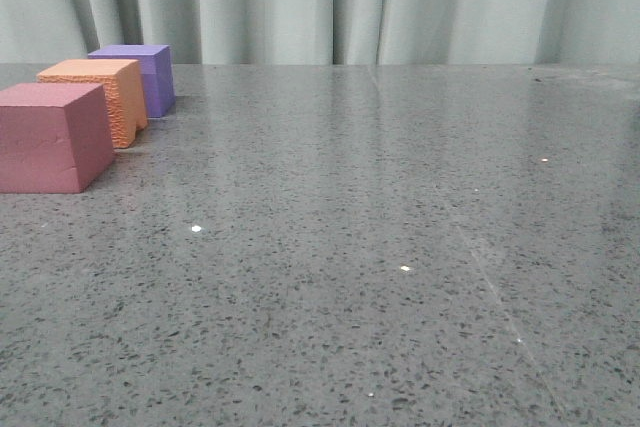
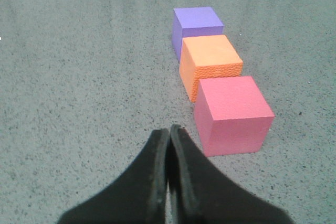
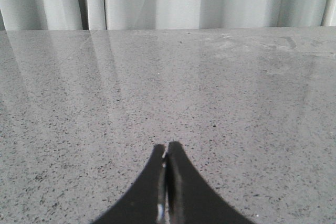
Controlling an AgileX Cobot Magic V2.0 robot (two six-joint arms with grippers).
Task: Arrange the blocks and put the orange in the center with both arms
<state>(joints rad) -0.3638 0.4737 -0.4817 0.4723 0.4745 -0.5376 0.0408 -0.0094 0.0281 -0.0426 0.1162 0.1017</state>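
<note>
Three foam cubes stand in a row on the grey speckled table at the front view's far left: the dusty pink-red cube (image 1: 50, 137) nearest, the orange cube (image 1: 98, 97) in the middle, the purple cube (image 1: 140, 75) farthest. They touch or nearly touch. The left wrist view shows the same row: pink-red (image 2: 233, 114), orange (image 2: 211, 64), purple (image 2: 197, 27). My left gripper (image 2: 169, 129) is shut and empty, just beside the pink-red cube. My right gripper (image 3: 167, 145) is shut and empty over bare table, with no cube in its view. Neither gripper shows in the front view.
The grey speckled table (image 1: 380, 247) stretches to the right of the cubes. A pale curtain (image 1: 330, 2) hangs behind the table's far edge.
</note>
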